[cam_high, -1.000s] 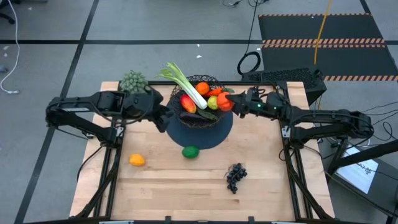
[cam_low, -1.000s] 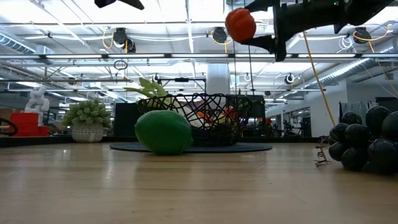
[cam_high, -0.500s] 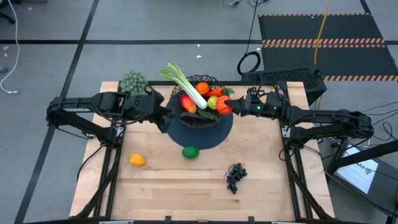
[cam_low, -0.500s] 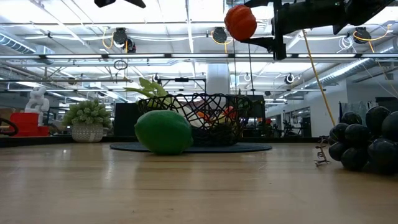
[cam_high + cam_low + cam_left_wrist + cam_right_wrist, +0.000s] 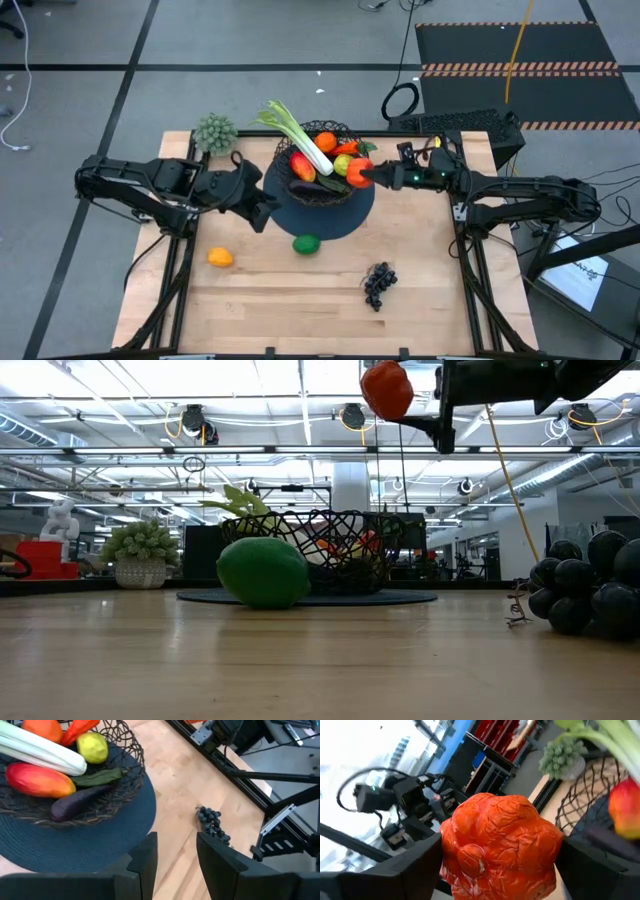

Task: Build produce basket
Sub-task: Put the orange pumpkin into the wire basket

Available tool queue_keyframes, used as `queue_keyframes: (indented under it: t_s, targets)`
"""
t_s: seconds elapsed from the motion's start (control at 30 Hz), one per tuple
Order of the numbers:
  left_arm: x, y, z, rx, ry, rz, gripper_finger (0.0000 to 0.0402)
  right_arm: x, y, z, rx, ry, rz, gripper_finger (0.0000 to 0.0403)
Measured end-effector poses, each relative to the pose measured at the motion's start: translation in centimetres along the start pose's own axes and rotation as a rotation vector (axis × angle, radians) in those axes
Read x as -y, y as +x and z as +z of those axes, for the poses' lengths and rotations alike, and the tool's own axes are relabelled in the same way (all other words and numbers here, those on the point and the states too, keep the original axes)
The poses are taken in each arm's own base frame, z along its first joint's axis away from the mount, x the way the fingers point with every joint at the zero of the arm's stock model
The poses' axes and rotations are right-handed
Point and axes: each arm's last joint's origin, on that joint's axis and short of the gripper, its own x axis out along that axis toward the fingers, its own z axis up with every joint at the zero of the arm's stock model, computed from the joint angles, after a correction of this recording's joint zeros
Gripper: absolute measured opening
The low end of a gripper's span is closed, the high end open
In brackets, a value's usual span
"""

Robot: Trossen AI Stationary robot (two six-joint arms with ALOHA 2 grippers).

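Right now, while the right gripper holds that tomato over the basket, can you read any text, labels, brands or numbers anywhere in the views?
None readable. The tomato, the basket, the grapes, the lime and the table carry no markings. Nothing in the room behind shows legible lettering.

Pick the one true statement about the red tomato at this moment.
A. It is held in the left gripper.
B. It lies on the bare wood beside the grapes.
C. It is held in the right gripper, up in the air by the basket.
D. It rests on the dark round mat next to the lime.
C: the right gripper is closed on the red tomato, held high above the basket in the low view.
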Motion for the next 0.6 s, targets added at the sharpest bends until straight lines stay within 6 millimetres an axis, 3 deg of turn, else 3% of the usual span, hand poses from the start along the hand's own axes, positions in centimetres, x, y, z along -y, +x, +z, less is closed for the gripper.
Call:
queue_keyframes:
  t_s: [0.17,0.3,0.6]
  targets:
    - [0.3,0.0,0.2,0.019,0.001,-0.023,0.0136,0.0,0.0,0.0,0.001,-0.127,-0.003,0.0336]
    - [0.3,-0.3,0.3,0.039,0.009,-0.035,0.0136,0.3,0.0,0.2,0.03,-0.116,-0.035,0.0336]
    - [-0.1,-0.1,1.2,0.121,-0.006,0.009,0.0136,1.6,-0.3,1.2,0.051,0.271,-0.105,0.0336]
